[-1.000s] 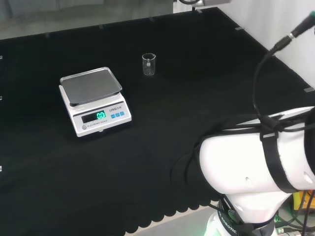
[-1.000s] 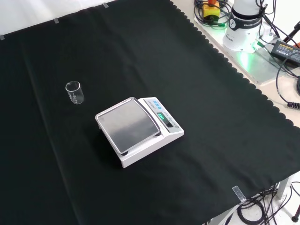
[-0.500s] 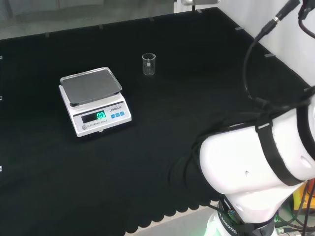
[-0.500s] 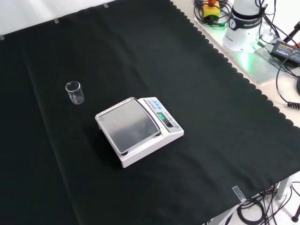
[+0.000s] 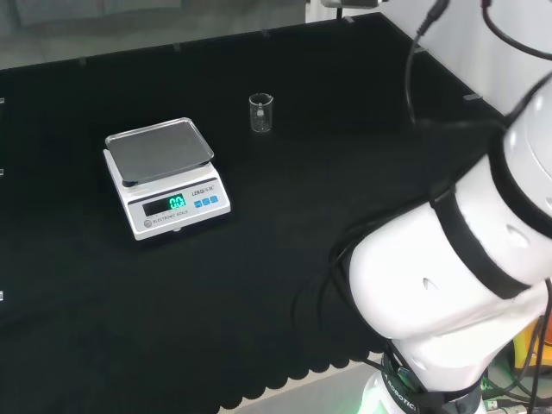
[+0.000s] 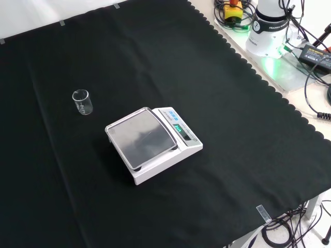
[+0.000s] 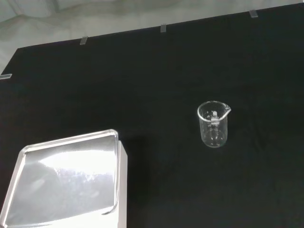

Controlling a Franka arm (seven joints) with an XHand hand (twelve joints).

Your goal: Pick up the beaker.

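Your beaker (image 5: 261,113) stands upright on the black cloth (image 6: 248,129), apart from the scale (image 6: 152,143), nothing touching it. Whether the hand is released or clenched, you cannot tell.

The scale (image 7: 66,183) is running off the wrist view's edge — its front is cut away. The clear beaker (image 5: 261,113) is looking tiny in the head view — its inside is too small to tell.

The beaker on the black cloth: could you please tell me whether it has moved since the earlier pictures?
No. In the head view the beaker stands at the same spot behind and right of the scale, upright and untouched.
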